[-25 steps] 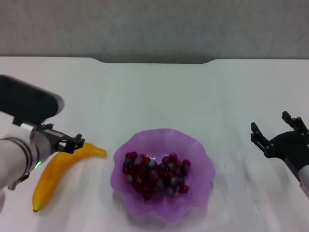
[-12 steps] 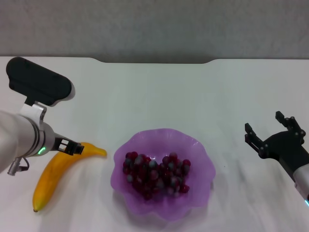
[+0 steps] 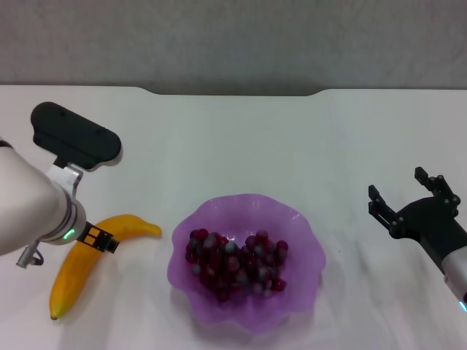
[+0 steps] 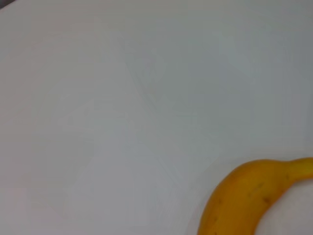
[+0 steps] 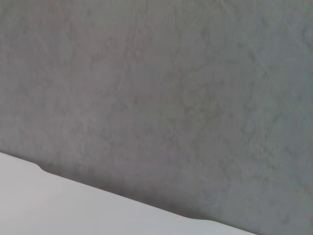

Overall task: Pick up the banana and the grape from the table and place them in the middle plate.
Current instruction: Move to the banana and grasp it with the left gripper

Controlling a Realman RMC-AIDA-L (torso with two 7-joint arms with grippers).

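Grape already sits in the middle plate; banana lies on the table left of it. Left hand is over the banana, fingers can't tell. Right hand idles, fingers apart. Next you grip the banana mid-body.

Head view: looks forward and down across the table to its notched far edge. Left wrist view: close above the table, sharing the banana with the head view. Right wrist view: faces the grey wall beyond the far edge.
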